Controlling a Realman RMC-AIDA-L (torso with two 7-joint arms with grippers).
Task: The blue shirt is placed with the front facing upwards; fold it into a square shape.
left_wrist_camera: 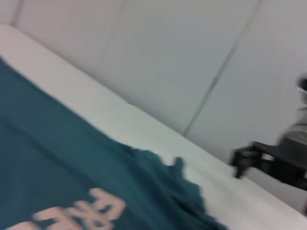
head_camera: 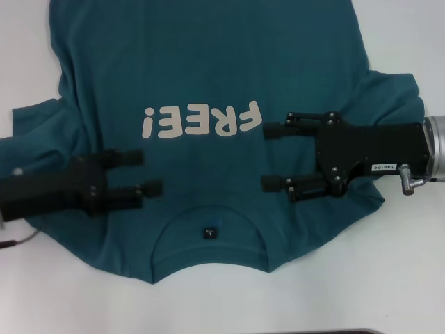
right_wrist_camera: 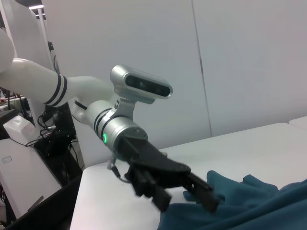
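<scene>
The blue shirt [head_camera: 208, 76] lies spread on the white table [head_camera: 403, 292], front up. Its off-white "FREE!" print [head_camera: 201, 120] reads upside down from my head view, and the collar with its small dark label [head_camera: 208, 233] is nearest me. My left gripper [head_camera: 147, 172] is open over the shirt's left shoulder, fingers pointing toward the middle. Over the right shoulder my right gripper [head_camera: 265, 157] is open too, fingers pointing inward. I cannot tell whether either touches the cloth. The left wrist view shows the shirt [left_wrist_camera: 53, 167] and the right gripper [left_wrist_camera: 268, 163]. In the right wrist view the left gripper [right_wrist_camera: 187, 197] sits at the shirt's edge [right_wrist_camera: 249, 201].
Both sleeves are rumpled, the left one [head_camera: 35, 125] and the right one [head_camera: 393, 94]. Bare white table surrounds the shirt. A pale wall [left_wrist_camera: 192, 57] stands behind the table. Racks with cables and equipment [right_wrist_camera: 29, 158] stand beyond the table's left side.
</scene>
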